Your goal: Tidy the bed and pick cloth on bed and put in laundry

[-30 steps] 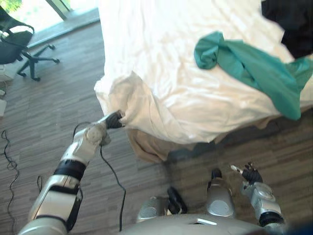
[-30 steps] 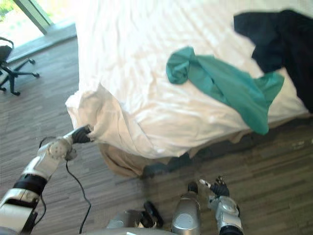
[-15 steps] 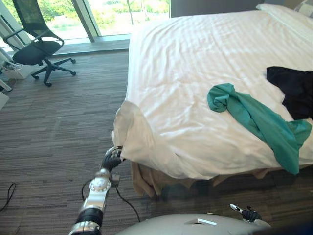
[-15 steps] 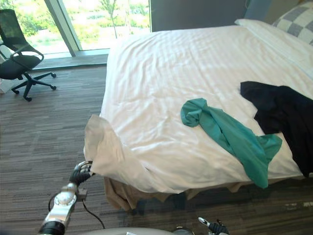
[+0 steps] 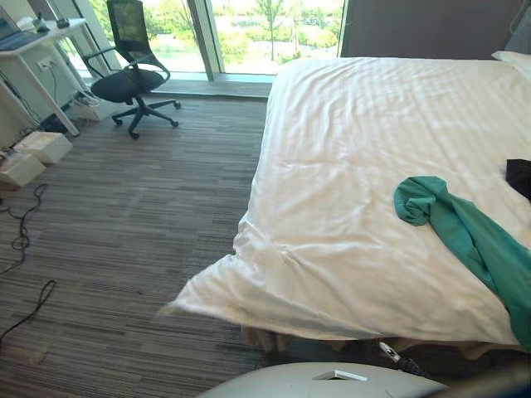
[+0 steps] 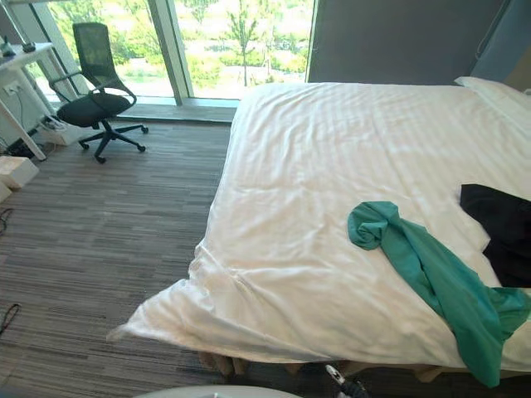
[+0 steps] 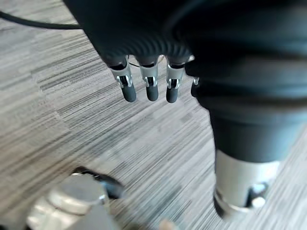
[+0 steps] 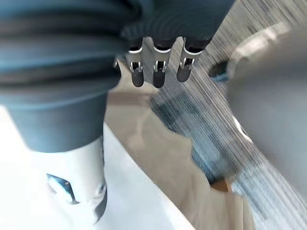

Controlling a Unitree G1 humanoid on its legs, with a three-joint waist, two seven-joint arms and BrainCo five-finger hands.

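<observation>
A teal-green cloth (image 6: 417, 259) lies bunched on the white bed sheet (image 5: 365, 141), trailing toward the bed's near right edge. A black cloth (image 6: 503, 230) lies further right on the bed. The sheet's near left corner (image 5: 206, 297) sticks out flat past the mattress. My left hand (image 7: 151, 86) hangs open over the grey floor, holding nothing. My right hand (image 8: 158, 72) is open too, low beside the bed's foot, where the tan bed skirt (image 8: 158, 139) shows past its fingers.
A black office chair (image 5: 133, 79) stands by the window at the far left. A white desk (image 5: 33, 41) and white boxes (image 5: 33, 153) line the left wall. Grey carpet floor (image 5: 141, 215) runs along the bed's left side.
The camera has tilted up, showing more of the room. My left hand has let go of the sheet corner and dropped out of the eye views. The corner now lies spread out.
</observation>
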